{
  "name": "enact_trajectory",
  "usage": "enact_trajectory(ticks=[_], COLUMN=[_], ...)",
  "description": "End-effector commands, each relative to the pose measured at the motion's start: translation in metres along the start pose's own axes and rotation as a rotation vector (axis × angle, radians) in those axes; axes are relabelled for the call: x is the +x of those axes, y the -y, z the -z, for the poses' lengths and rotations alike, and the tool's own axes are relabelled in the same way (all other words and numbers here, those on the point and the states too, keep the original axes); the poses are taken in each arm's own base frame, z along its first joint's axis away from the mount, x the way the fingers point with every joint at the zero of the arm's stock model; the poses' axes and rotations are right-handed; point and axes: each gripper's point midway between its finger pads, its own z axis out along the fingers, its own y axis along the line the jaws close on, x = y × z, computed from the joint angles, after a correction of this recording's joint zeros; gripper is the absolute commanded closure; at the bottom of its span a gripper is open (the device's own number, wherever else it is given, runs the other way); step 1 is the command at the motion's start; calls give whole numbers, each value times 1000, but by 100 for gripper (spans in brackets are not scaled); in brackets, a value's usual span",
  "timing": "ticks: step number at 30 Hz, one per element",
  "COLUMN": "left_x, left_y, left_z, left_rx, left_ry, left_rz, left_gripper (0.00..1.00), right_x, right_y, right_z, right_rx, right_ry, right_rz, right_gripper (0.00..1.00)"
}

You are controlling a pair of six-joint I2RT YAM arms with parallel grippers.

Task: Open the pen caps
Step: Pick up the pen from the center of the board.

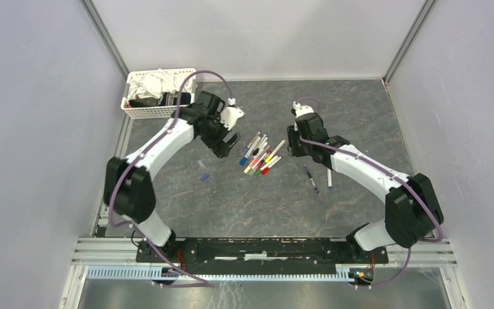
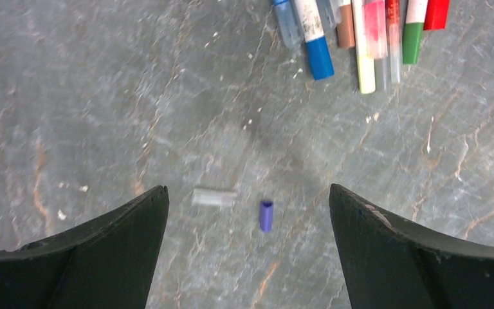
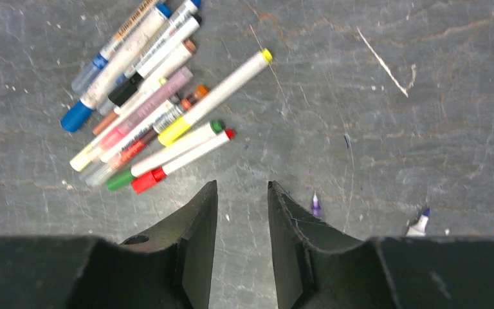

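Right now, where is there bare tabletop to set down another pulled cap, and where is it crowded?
Free: the near strip between the pen pile and the arm bases; the far right corner beyond the right arm. Crowded: the pile, two loose caps left of it, two uncapped pens right of it, the basket corner.

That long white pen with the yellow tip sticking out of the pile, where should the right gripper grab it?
Grip the yellow-tipped pen on its white barrel near the small yellow tip, coming down from above with the right gripper, jaws across the barrel. That half juts clear of the pile onto bare table; the other end is crowded by neighbours.
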Motion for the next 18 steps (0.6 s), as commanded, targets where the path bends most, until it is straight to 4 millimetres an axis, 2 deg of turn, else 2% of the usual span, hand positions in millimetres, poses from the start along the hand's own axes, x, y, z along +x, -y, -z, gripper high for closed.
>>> enact_trajectory(ticks=[1, 8, 12, 18], left_x=[-35, -53, -54, -44], left_y=[-4, -10, -5, 3], left_z=[-29, -82, -99, -117], left_rx=[-32, -18, -2, 16], left_ry=[39, 9, -14, -51], left_rz=[13, 2, -9, -21], left_gripper=[4, 9, 9, 10], right_x=[1, 24, 30, 30], right_y=[1, 12, 13, 12], right_z=[22, 45, 53, 59], right_rx=[-26, -26, -37, -54], right_ry=[52, 73, 87, 103], right_rz=[-41, -74, -98, -117], right_gripper=[63, 72, 74, 78])
